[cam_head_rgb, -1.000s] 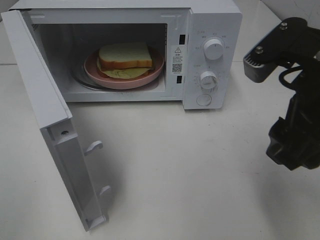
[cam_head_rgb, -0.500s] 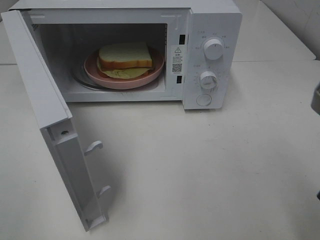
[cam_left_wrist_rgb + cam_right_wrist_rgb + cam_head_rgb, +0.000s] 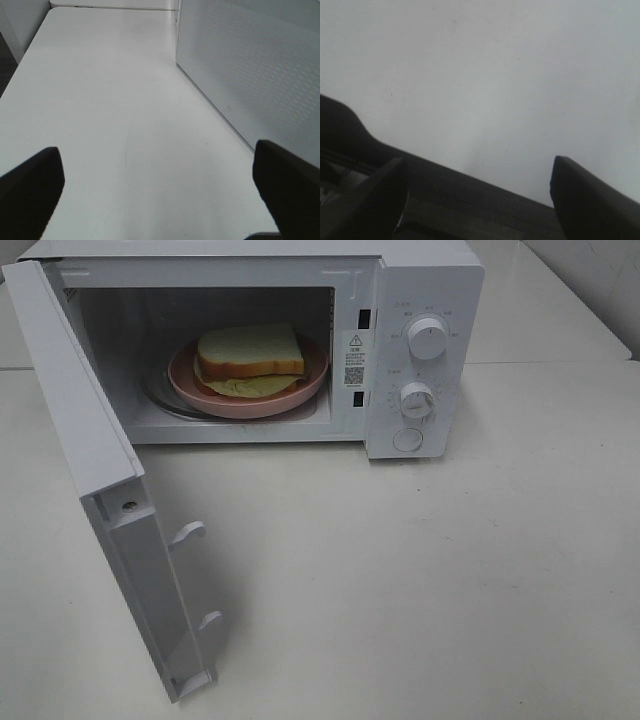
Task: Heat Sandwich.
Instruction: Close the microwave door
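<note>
White tabletop (image 3: pixel 420 600) fills the lower half of the high view, bare and faintly glossy. Both wrist cameras look down on this same pale surface. The left gripper (image 3: pixel 157 170) hangs over it with its two dark fingers (image 3: pixel 30 190) spread wide apart and nothing between them. Just beside it rises the perforated outer face of the microwave door (image 3: pixel 250 65). The right gripper (image 3: pixel 479 172) likewise stands open and empty, its fingers (image 3: pixel 590 200) far apart above the table. A dark band (image 3: pixel 470 200) crosses beneath them, too blurred to identify.

In the high view the door swings out toward the lower left corner of the frame, fully open. Its inner face shows two white latch hooks (image 3: pixel 190 532) jutting toward the middle of the table. Behind it the white microwave (image 3: pixel 425 280) takes up the upper part of the frame, its cavity exposed.

Inside the cavity, in the upper centre of the frame, sits a round pink plate (image 3: pixel 250 408). The sandwich (image 3: pixel 250 352) lies on that plate: thick white bread with a tan crust, and pale yellow filling poking out along its front edge.

To the right of the cavity a warning label (image 3: pixel 354 365) with a printed code is stuck on the frame. Further right, the control panel carries an upper knob (image 3: pixel 428 338), a lower knob (image 3: pixel 417 399) and a round button (image 3: pixel 408 440) beneath them. Farthest back, at the upper right, a seam (image 3: pixel 560 362) runs across the table.
</note>
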`<act>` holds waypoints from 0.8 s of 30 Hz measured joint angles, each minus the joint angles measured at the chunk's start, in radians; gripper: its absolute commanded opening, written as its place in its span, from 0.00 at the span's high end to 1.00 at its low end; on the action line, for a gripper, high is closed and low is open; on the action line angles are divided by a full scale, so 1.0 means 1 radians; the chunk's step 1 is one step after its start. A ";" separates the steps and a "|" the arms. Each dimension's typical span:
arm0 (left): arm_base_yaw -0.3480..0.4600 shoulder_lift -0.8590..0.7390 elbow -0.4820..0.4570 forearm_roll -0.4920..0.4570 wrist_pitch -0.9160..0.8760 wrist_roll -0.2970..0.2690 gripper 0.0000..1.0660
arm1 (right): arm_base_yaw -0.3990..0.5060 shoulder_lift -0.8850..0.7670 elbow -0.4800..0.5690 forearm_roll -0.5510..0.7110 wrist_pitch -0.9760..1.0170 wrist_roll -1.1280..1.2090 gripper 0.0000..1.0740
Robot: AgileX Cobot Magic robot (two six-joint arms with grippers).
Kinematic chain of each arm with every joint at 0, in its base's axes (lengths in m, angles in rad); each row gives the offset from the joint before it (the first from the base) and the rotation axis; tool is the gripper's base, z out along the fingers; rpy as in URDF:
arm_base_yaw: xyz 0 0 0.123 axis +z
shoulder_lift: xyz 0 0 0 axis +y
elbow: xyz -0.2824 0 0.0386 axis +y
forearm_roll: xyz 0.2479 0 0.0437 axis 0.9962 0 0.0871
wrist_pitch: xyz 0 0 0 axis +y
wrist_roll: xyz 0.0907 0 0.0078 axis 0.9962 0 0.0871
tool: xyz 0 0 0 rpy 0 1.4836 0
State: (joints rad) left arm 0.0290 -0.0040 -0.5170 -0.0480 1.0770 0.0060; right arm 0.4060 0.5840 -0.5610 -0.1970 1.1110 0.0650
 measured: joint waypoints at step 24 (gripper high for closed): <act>0.000 0.000 0.000 0.000 0.000 0.000 0.08 | -0.368 -0.560 0.061 0.070 -0.109 0.000 0.30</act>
State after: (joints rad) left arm 0.0290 -0.0040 -0.5170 -0.0480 1.0770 0.0060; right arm 0.0380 0.0240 -0.5000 -0.1270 1.0020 0.0650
